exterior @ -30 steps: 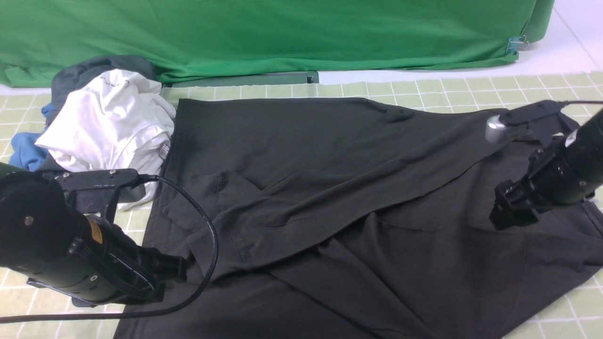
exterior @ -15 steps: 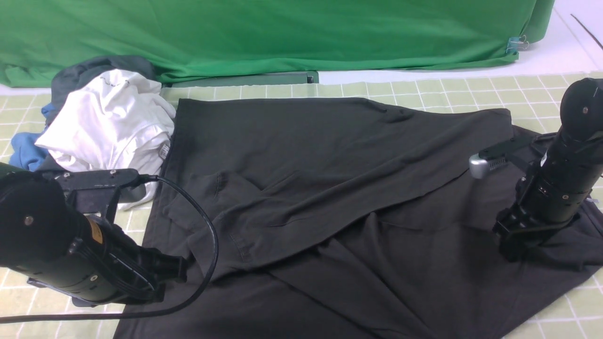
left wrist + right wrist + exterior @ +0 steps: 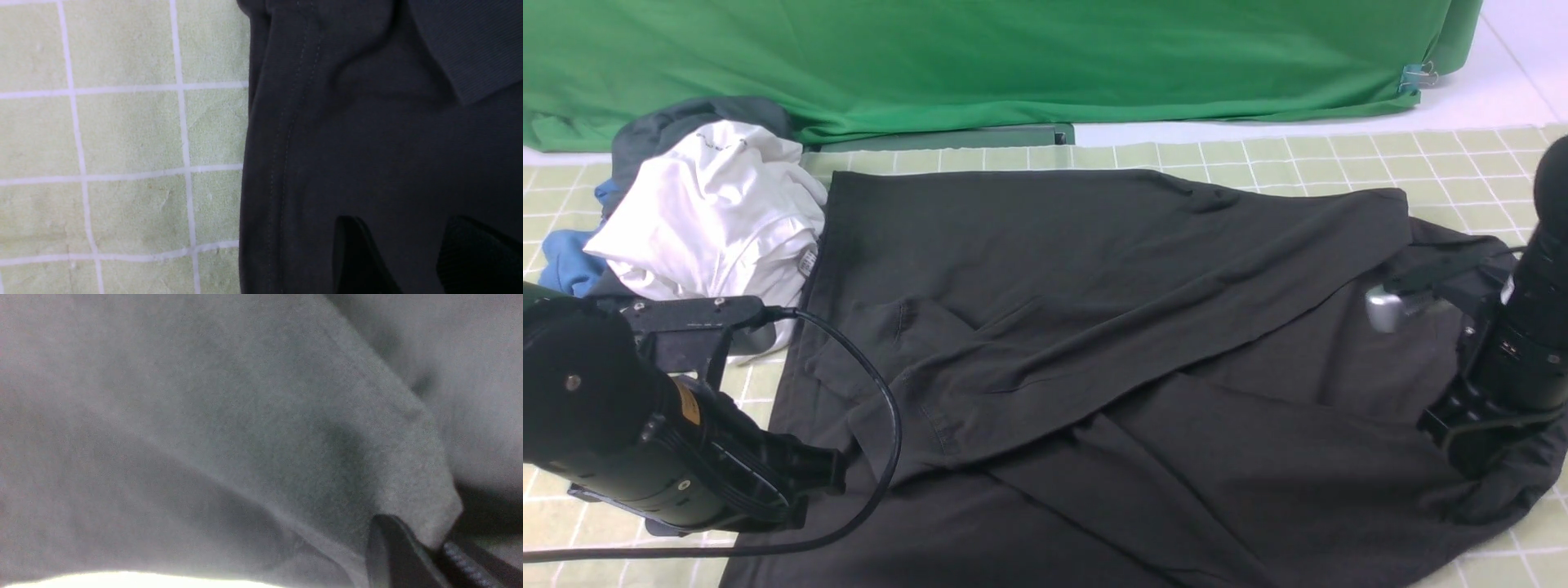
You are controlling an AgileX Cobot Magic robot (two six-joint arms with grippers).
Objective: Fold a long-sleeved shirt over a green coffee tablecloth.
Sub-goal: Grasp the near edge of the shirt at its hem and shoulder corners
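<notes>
Dark long-sleeved shirt (image 3: 1094, 327) is laid out, partly folded, on green coffee tablecloth (image 3: 1258, 151). A fold at its right edge is clamped by right hand (image 3: 435, 547). At its left edge, left hand (image 3: 404, 232) is seen with fingers apart.

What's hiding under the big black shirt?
The green squared tablecloth pokes out on three sides of the shirt. Anything else beneath its middle is covered, so I cannot tell.

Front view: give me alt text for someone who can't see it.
A dark long-sleeved shirt lies spread, partly folded, on a pale green checked tablecloth. The right pincer is sunk into its bunched right edge; the left pincer rests at its left edge. Far left sits a pile of white and blue clothes.
</notes>
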